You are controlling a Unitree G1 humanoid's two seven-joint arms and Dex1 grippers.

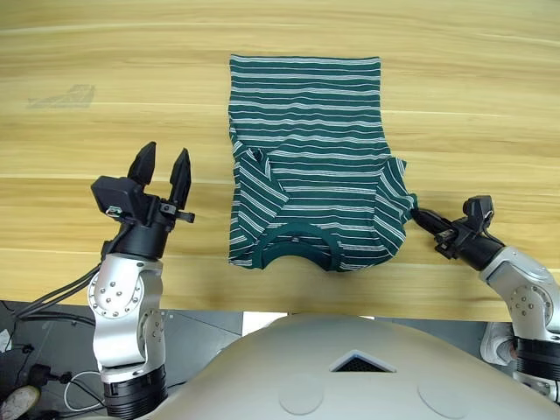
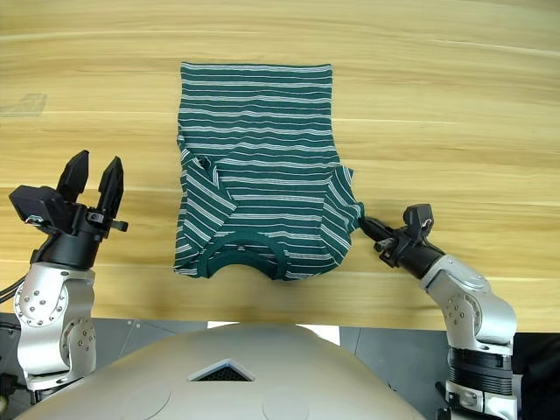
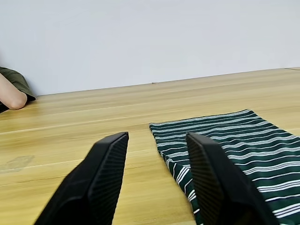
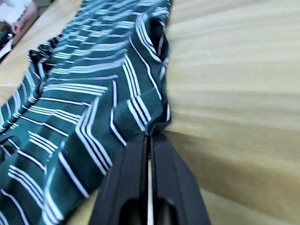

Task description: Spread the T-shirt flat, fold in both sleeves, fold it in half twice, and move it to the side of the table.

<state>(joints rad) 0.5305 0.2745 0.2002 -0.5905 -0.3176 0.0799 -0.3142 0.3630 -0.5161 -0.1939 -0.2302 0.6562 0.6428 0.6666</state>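
A dark green T-shirt with white stripes (image 1: 306,149) lies flat on the wooden table (image 1: 472,105), collar toward me and only the left sleeve folded in over the body. My left gripper (image 1: 164,157) hovers open to the left of the shirt, apart from it, with nothing between its fingers; in the left wrist view the left gripper (image 3: 157,138) faces the shirt's far corner (image 3: 225,136). My right gripper (image 1: 420,216) sits low at the shirt's right edge at the unfolded sleeve. The right wrist view has the right gripper (image 4: 149,137) shut, pinching the fabric edge (image 4: 140,108).
The table's front edge (image 1: 262,308) runs just below the collar. Bare wood extends left, right and beyond the shirt. A faint printed mark (image 1: 63,96) lies at the far left. A person's arm (image 3: 11,96) rests at the table's far end.
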